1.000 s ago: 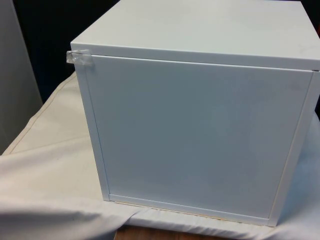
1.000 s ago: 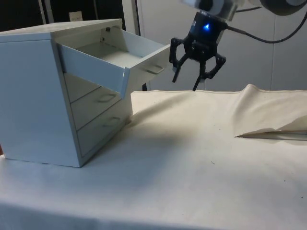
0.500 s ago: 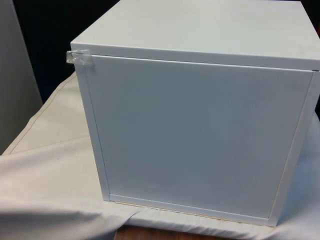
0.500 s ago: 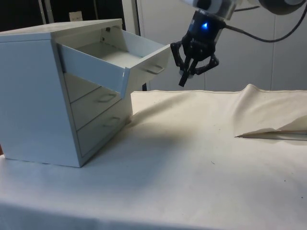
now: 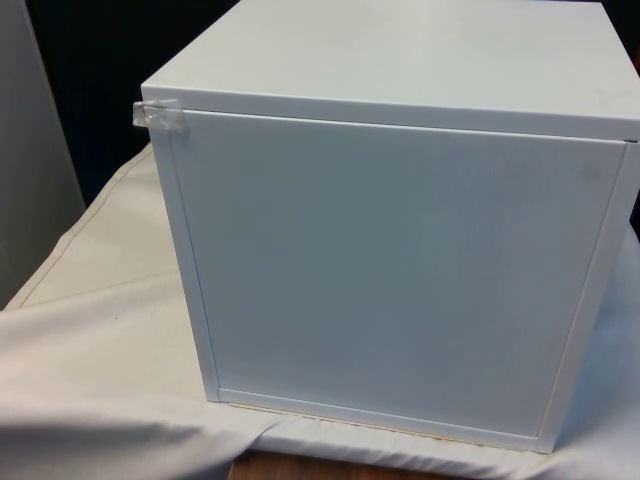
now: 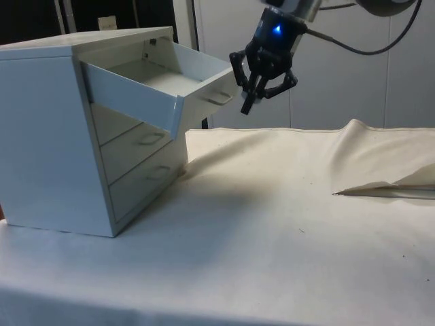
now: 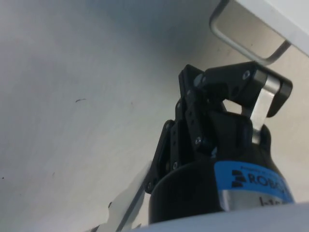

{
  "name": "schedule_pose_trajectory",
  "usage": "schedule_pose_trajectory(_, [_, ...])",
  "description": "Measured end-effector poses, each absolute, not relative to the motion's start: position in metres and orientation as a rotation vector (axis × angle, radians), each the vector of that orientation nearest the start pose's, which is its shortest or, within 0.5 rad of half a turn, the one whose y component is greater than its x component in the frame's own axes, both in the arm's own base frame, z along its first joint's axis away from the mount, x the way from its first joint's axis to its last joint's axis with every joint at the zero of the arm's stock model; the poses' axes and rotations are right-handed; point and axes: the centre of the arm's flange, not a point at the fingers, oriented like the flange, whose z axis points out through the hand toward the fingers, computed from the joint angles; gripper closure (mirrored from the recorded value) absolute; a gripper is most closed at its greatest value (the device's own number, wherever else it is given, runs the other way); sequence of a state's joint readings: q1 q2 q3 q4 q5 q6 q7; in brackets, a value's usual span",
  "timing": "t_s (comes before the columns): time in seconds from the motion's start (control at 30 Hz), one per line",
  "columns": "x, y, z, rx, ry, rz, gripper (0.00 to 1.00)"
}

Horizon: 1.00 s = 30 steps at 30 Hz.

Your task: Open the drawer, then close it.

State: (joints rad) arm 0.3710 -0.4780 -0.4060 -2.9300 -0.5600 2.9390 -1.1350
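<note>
Top drawer (image 6: pixel 163 85) of the white chest (image 6: pixel 75 136) stands pulled out, nothing visible inside. Pincer (image 6: pixel 250 102) hangs just beside the drawer front, fingers closed together and holding nothing. The handle (image 7: pixel 244 41) (long axis horizontal) lies chest-ward; a push that way should close it.

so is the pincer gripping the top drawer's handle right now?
No: in the side view the pincer hangs shut just off the open top drawer, beside its handle without holding it.
</note>
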Motion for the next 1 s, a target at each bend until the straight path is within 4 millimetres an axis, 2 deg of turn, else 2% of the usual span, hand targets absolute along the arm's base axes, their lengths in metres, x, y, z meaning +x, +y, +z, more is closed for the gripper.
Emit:
schedule_pose_trajectory(0.43, [0.363,0.035,0.342,1.918,2.017,0.524,1.0])
schedule_pose_trajectory(0.7, [0.378,0.034,0.33,1.945,2.005,0.487,1.0])
schedule_pose_trajectory(1.0, [0.381,0.032,0.332,1.963,1.982,0.493,1.0])
